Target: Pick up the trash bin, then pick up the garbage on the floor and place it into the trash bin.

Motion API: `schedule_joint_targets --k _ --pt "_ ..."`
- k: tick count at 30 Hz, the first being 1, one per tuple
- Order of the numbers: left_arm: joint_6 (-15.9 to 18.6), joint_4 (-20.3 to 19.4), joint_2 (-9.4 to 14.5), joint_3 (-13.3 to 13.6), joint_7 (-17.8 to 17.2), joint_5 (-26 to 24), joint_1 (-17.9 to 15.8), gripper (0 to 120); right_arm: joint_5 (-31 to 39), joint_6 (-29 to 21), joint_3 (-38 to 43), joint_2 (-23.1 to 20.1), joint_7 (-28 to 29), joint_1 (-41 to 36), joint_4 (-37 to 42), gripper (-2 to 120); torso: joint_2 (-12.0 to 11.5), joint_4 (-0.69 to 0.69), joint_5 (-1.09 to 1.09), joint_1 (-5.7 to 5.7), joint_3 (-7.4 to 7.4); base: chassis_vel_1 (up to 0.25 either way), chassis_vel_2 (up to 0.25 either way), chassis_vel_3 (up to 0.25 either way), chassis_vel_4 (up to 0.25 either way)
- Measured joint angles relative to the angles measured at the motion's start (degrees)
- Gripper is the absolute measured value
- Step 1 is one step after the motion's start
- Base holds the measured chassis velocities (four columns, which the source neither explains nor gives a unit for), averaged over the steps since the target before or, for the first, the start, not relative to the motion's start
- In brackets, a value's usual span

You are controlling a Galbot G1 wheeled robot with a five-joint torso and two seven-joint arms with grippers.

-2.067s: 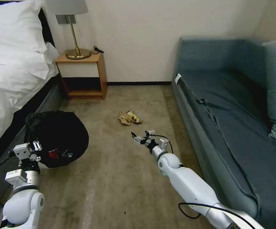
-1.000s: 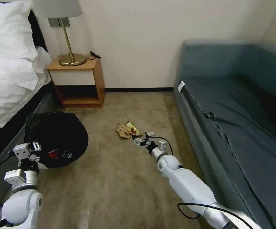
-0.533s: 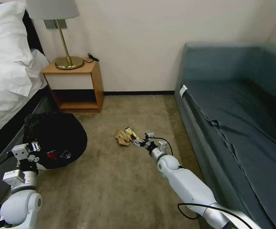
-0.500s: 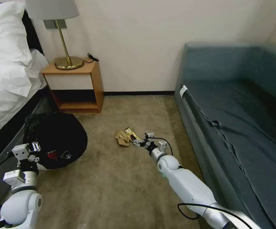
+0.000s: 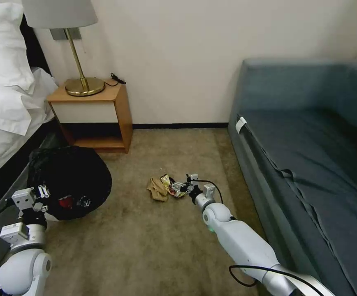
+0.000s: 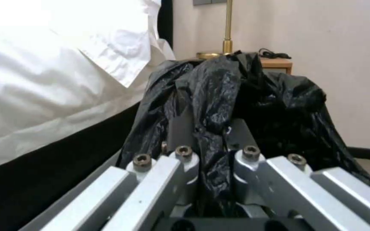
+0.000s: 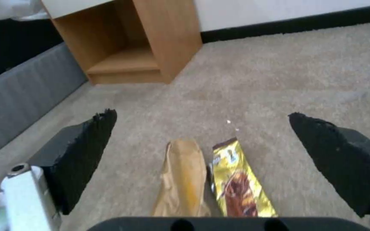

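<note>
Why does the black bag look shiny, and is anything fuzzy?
Left wrist view: the crinkly glossy black bag, pinched in the left gripper, catches room light in pale streaks, and the white bedding glares out. Right wrist view: the near black fingers of the open right gripper look soft, while the gold wrapper and tan wrapper stay fairly clear.

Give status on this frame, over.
Left pincer shut on trash bin liner. Right pincer open over gold wrapper and tan wrapper. Nothing blocking.
</note>
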Motion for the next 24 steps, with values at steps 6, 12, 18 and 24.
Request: schedule_joint_targets --k 6,12,18,24 --pt "-0.65 0.07 -0.71 -0.33 0.4 0.12 0.74 5 -0.17 0.03 0.02 -0.15 0.05 -0.33 0.6 100 0.01 0.0 0.0 0.0 0.0 -0.142 0.134 0.135 -0.136" --pt "-1.19 0.36 -1.7 -0.2 0.57 0.33 0.97 5 -0.66 0.14 0.47 -0.46 0.11 -0.85 0.85 100 0.0 0.0 0.01 0.0 0.0 -0.131 0.125 0.135 -0.119" --pt "-1.2 0.22 -2.26 0.4 0.48 1.15 0.84 5 -1.46 0.4 1.02 -0.96 -0.42 -1.69 0.96 100 0.0 0.0 0.01 0.0 0.0 -0.128 0.135 0.136 -0.138" --pt "-0.82 -0.42 -2.24 0.55 0.15 1.67 1.05 5 -2.26 0.73 1.55 -1.23 -1.11 -2.24 0.55 100 0.0 -0.01 0.01 0.0 0.0 -0.124 0.122 0.131 -0.119"
